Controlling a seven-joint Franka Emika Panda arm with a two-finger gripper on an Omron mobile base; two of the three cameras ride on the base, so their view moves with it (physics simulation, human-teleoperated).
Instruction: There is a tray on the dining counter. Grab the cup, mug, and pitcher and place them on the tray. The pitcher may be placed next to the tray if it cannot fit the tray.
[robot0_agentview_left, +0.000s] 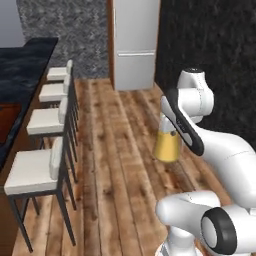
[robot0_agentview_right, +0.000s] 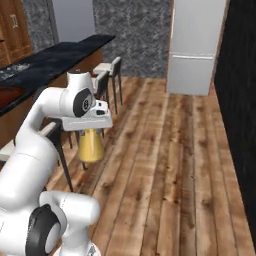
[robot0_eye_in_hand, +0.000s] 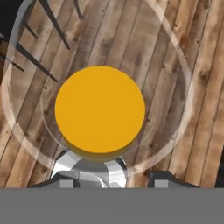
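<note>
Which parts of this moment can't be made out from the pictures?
- End effector fingertips: left base view, hidden behind the arm; hand view, cut off at the bottom edge.
- Pitcher top: both base views, covered by the hand.
- Tray: left base view, cut off by the left edge.
- Counter far end: right base view, too small to tell what lies there.

white stools (robot0_agentview_left: 42, 121), grey fridge (robot0_agentview_left: 134, 42), plank floor (robot0_agentview_right: 175, 165)

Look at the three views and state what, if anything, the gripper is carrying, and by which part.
The pitcher hangs from the gripper above the wooden floor, gripped at its top rim, near the handle side.
</note>
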